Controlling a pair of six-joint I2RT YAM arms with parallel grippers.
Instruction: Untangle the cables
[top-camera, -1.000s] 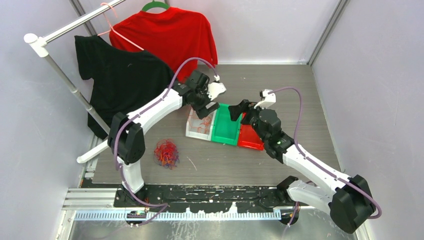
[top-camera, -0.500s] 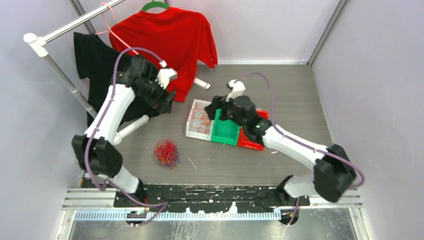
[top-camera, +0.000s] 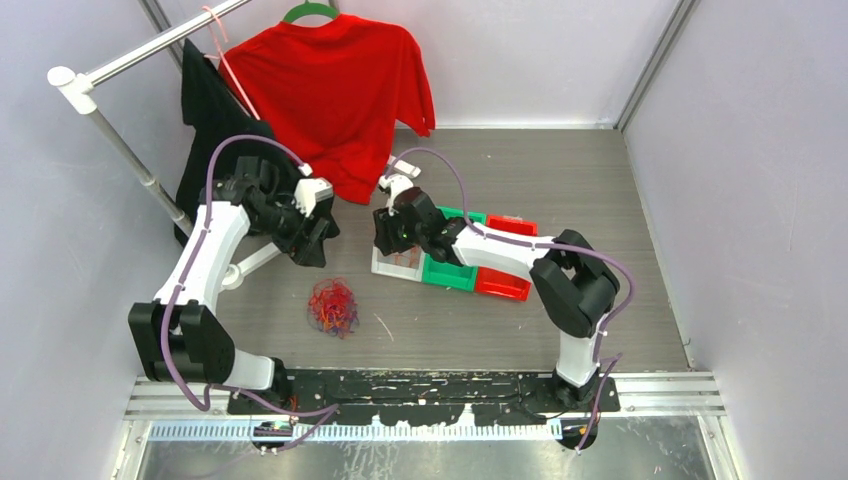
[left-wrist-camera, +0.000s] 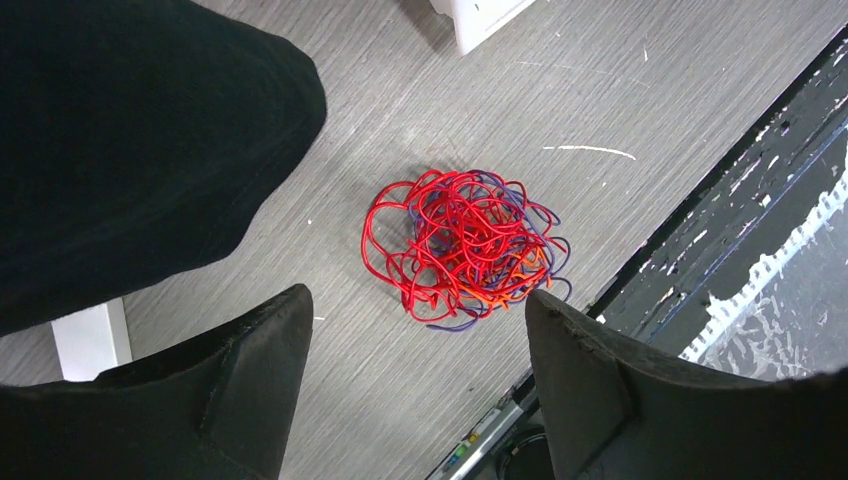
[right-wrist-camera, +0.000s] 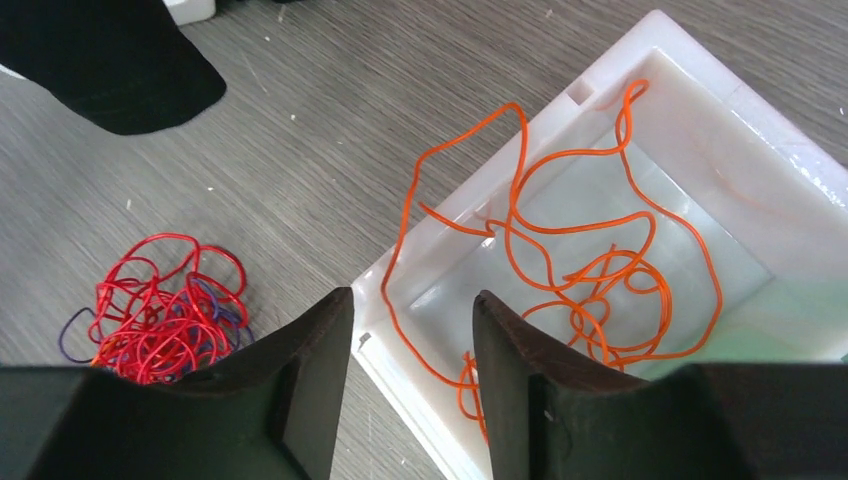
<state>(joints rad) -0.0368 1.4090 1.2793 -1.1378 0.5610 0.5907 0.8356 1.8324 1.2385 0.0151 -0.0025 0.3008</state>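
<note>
Lying just ahead of the left gripper (left-wrist-camera: 415, 305), framed between its fingers, the cables (left-wrist-camera: 465, 248) are one red, orange and purple knot on the table (left-wrist-camera: 560, 90); that gripper is spread wide and empty. A second ago it hung over the white bin (right-wrist-camera: 700, 60); it has since swung back toward the knot, which suggests one delivery is done and another pull comes next. Loose orange strands (right-wrist-camera: 580, 270) already lie in that bin, directly under and beyond the right gripper (right-wrist-camera: 412, 300), one loop draped over the rim; this gripper, which has come across from the green bin (top-camera: 450, 272) and red bin (top-camera: 503, 283), shows a narrower gap and clamps nothing that I can see. The black shirt (left-wrist-camera: 130, 150) hangs close beside the left gripper's outer finger, now bunched along the rack (top-camera: 120, 140); it could snag a wide reach.
</note>
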